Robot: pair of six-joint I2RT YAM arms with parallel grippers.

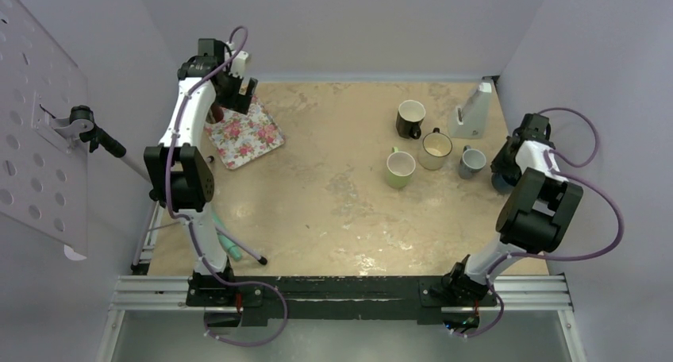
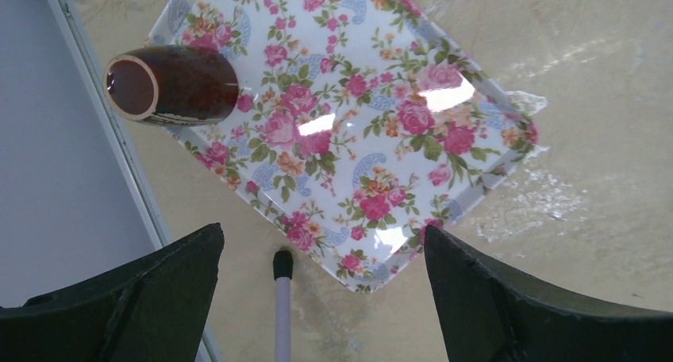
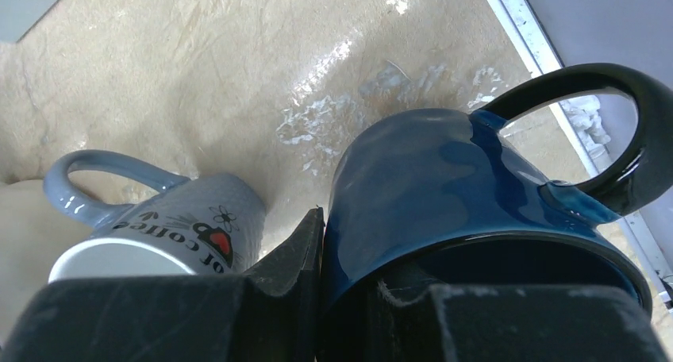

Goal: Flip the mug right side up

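Note:
My right gripper (image 3: 357, 259) is shut on the rim of a dark blue mug (image 3: 444, 179), one finger outside the wall and one inside. The mug's mouth faces the wrist camera, its bottom points toward the table, and its black handle (image 3: 627, 124) is on the right. In the top view my right arm hides most of the blue mug (image 1: 500, 181) at the right edge. My left gripper (image 2: 324, 231) is open and empty above a floral tray (image 2: 381, 116). A brown mug (image 2: 171, 84) stands upside down at that tray's corner.
A grey mug (image 3: 190, 219) stands right beside the blue one, also in the top view (image 1: 471, 162). Cream (image 1: 436, 149), green (image 1: 400, 168) and black (image 1: 410, 118) mugs stand upright nearby. A white stand (image 1: 473, 112) is behind them. A tripod leg (image 2: 282, 298) rests by the tray.

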